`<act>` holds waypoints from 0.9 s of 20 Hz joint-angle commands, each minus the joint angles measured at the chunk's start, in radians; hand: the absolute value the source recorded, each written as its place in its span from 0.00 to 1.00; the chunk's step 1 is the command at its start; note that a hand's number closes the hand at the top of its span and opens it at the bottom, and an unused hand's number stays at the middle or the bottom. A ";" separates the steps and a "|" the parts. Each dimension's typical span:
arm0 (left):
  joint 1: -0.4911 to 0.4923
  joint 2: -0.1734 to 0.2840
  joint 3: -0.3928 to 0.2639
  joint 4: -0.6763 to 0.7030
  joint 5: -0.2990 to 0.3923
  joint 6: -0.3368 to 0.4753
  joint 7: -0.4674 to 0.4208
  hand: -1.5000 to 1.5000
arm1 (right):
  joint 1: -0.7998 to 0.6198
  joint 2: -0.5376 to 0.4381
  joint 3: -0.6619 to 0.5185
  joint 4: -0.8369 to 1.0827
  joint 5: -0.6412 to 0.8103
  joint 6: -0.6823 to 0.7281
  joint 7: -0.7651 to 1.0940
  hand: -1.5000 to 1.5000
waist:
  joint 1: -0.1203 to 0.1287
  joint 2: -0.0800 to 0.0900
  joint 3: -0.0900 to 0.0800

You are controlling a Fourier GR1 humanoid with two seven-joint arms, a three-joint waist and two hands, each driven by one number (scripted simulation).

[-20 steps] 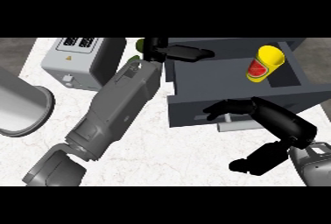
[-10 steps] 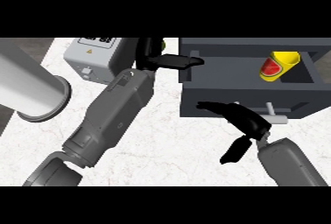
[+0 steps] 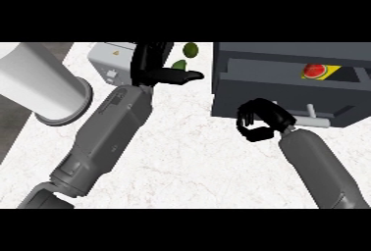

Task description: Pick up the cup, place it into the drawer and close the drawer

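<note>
The cup (image 3: pixel 316 71), yellow with a red part showing, lies inside the dark grey drawer (image 3: pixel 232 93) at the upper right; only a small part shows through the narrow opening. My right hand (image 3: pixel 259 120) sits curled against the drawer's front panel, just left of the small light handle (image 3: pixel 311 111), with nothing seen in it. My left hand (image 3: pixel 155 62) is at the top centre, left of the drawer, fingers straight and thumb sticking out to the right, holding nothing.
A large white cylinder (image 3: pixel 43 88) lies at the left edge of the counter. A grey box-shaped appliance (image 3: pixel 109 66) stands behind my left hand. Two small green objects (image 3: pixel 190 49) sit between my left hand and the drawer.
The drawer's opening has narrowed, so less of the cup shows. My right hand has gone from spread below the drawer to curled against its front. The left arm has moved left, away from the drawer.
</note>
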 commanded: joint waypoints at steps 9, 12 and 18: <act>0.120 0.114 -0.004 -0.119 0.014 -0.121 0.041 0.00 | -0.318 -0.093 -0.234 0.354 -0.076 -0.093 -0.097 1.00 | 0.073 0.026 0.005; 0.138 0.097 -0.025 -0.135 0.005 -0.114 0.051 0.00 | -0.351 -0.130 -0.269 0.355 -0.109 -0.063 -0.075 1.00 | 0.095 0.029 0.006; 0.150 0.105 -0.029 -0.153 0.007 -0.142 0.053 0.00 | -0.378 -0.163 -0.293 0.330 -0.147 -0.017 -0.056 1.00 | 0.110 0.039 0.004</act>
